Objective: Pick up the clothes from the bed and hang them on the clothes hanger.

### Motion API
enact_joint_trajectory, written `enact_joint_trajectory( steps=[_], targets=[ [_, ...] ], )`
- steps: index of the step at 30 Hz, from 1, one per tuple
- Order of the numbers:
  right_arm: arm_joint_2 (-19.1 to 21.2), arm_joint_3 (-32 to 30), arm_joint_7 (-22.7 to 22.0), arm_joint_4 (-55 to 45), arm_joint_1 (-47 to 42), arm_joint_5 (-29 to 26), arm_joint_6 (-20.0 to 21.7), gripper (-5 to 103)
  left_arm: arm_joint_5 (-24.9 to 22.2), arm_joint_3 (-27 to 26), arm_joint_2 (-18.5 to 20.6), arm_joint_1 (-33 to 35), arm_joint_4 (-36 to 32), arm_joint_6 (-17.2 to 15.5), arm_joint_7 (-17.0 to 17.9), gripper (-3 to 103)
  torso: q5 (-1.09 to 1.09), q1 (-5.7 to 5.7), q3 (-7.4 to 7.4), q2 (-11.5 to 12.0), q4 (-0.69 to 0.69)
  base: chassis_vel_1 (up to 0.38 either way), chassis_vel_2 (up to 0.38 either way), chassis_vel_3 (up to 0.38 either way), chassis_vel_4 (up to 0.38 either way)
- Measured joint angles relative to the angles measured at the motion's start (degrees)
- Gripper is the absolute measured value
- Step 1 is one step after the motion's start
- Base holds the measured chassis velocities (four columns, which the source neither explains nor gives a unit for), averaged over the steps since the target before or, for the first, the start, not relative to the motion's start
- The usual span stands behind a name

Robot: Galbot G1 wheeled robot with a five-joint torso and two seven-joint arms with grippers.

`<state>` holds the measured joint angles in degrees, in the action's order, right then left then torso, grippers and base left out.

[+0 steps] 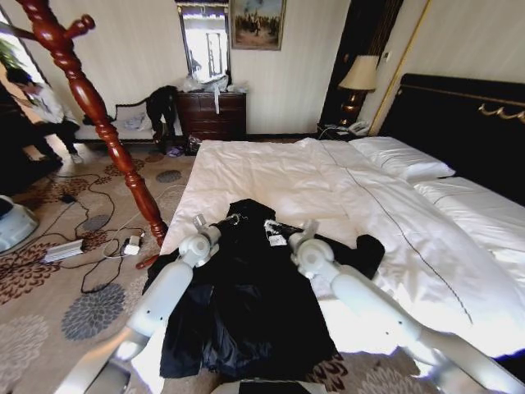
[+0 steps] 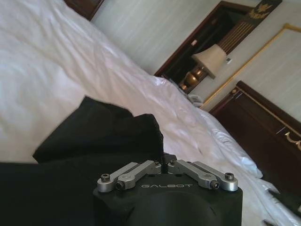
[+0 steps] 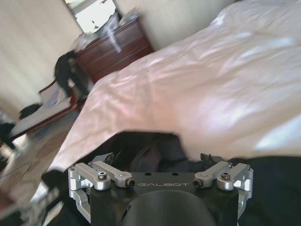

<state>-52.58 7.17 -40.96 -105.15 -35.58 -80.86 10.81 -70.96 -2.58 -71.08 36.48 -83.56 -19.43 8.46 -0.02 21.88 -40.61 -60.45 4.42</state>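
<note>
White bed [image 1: 271, 176] filled the room; our black coat [image 1: 246, 304] lay at its foot, six o'clock. Our left gripper [image 1: 199, 222] sat pinched shut on its collar; our right gripper [image 1: 310, 228] was spread wide above it.

Both arms are glossy white tubes with rounded, light-grey joint housings near the wrists. The left gripper [image 2: 165, 165] has a black body marked "GALBOT" in pale letters, with silver metal linkage bars fixed by dark screws. The right gripper [image 3: 160, 162] is the same: black body, "GALBOT" lettering, silver linkages and screws.
</note>
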Motion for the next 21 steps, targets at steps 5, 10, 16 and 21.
enact_joint_trajectory(
  steps=[5,10,16,21],
  targets=[
    [1.0,-5.5,-0.4,0.6,-3.1,1.5,0.1,100,1.2,1.3,-6.7,-3.1,6.9,0.4,-0.3,0,-0.01,0.00,0.00,0.0,0.07,0.000,0.000,0.000,0.000],
    [0.7,-7.1,-1.0,1.6,-4.6,2.8,0.2,100,3.4,3.9,-9.6,-4.6,11.6,0.5,-0.7,0,0.00,0.00,0.00,0.0,0.04,0.000,0.000,0.000,0.000],
    [0.8,-7.6,-1.0,2.3,-5.2,3.8,0.4,100,6.9,4.2,-10.3,-3.0,13.1,0.7,-0.7,0,0.02,0.00,0.00,0.0,0.04,0.000,0.000,0.000,0.000],
    [0.7,-7.3,-0.4,4.4,-4.5,4.6,0.8,100,7.3,4.2,-7.1,-0.8,9.2,-1.8,3.0,0,0.03,0.00,0.01,0.0,0.05,0.000,0.000,0.000,0.000]
  ],
)
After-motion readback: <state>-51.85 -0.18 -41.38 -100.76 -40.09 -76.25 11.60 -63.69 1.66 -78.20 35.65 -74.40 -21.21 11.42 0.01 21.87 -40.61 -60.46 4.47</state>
